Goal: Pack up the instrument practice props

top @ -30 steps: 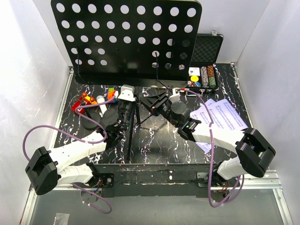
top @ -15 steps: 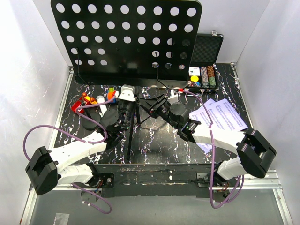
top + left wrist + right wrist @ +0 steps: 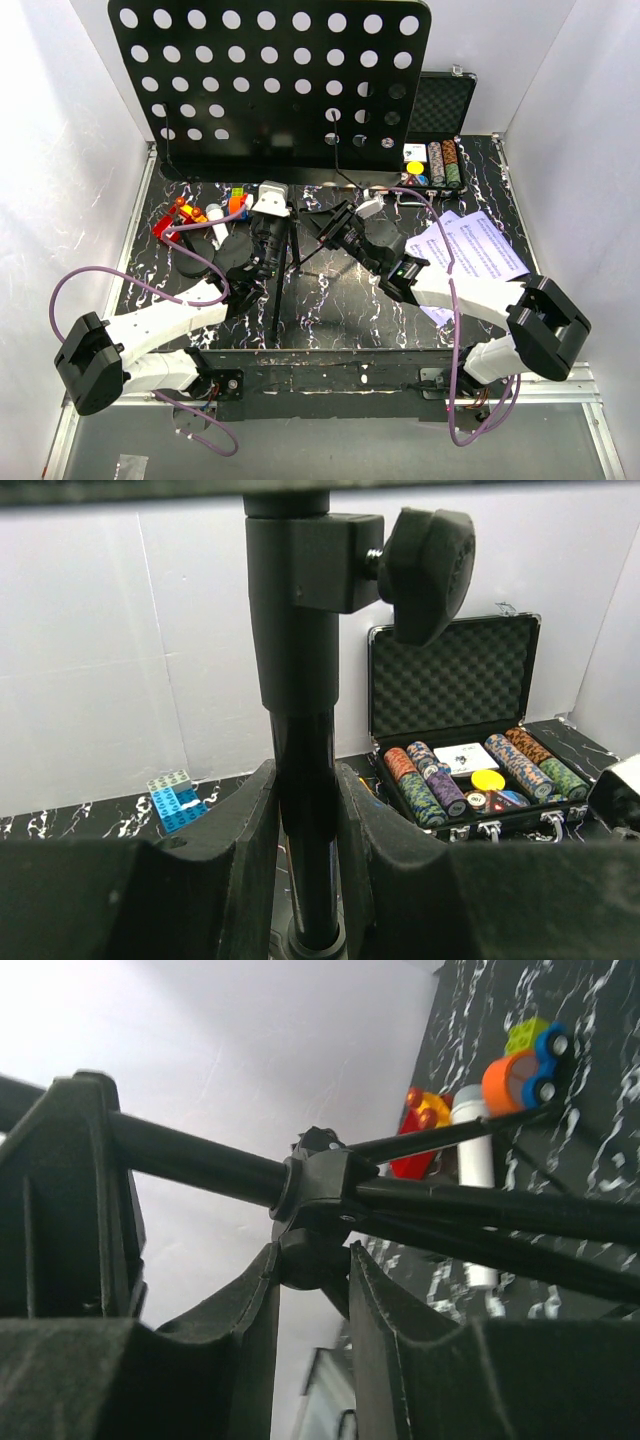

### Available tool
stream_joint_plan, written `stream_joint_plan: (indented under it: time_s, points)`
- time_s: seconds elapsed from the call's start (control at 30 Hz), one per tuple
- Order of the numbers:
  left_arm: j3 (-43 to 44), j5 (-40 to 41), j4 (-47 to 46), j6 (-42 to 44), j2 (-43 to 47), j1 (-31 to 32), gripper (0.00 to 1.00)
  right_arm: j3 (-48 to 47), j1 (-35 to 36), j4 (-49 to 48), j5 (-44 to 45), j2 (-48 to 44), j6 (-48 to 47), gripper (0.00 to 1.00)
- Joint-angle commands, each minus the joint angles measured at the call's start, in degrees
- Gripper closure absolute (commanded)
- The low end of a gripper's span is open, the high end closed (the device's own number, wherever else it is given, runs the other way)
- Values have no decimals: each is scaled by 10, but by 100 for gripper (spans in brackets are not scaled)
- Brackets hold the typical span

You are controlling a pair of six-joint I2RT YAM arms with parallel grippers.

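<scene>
Right wrist has rolled slightly since a second ago; music stand [image 3: 280, 80] unmoved, upright at the table's [image 3: 345, 305] back.
Left gripper [image 3: 305, 815] stays clamped on the stand's pole [image 3: 298, 680]; right gripper [image 3: 312, 1280] pinches the leg hub [image 3: 318, 1195], forearm stretched low from the right.

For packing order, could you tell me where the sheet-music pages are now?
Top view: the sheet-music pages lie on the table's right side, partly under the right arm, below the poker-chip case.
</scene>
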State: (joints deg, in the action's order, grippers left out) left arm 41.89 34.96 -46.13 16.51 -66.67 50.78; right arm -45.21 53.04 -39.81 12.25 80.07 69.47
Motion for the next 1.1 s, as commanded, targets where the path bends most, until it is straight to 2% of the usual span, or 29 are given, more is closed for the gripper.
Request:
stream_joint_plan:
  time_s: [0.0, 0.23, 0.43, 0.6, 0.8, 0.97, 1.07]
  points:
    - [-15, 27, 71, 28, 8, 1, 100, -25, 0, -40, 36, -32, -217, 99]
    - [-23, 26, 74, 20, 8, 2, 100, -37, 9, -62, 30, -39, -432, 99]
    - [-24, 26, 75, 14, 1, 2, 100, -48, 67, -90, 47, -28, -736, 99]
    - [-30, 31, 74, 5, -4, 2, 100, -37, 92, -119, 54, -19, -920, 99]
    - [-37, 34, 75, -12, -1, 2, 100, 6, 123, -198, 54, 5, -1163, 99]
    - [-38, 33, 82, -17, -2, 2, 100, 39, 150, -281, 53, 32, -1333, 99]
    - [-39, 34, 83, -20, -6, 2, 100, 45, 157, -305, 53, 39, -1374, 99]
